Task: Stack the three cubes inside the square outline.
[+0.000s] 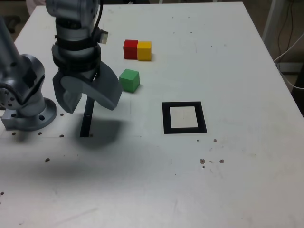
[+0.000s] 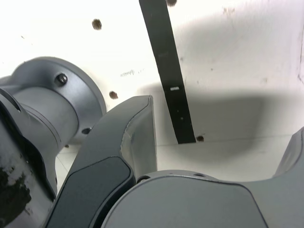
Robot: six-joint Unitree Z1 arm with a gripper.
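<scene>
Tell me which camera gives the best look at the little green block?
The exterior view. There the green block sits whole and unobstructed on the white table, just beside the open hand. The wrist view shows none of it, only the hand's own grey parts, the robot's base and arm, the table and a thin black strip.
</scene>
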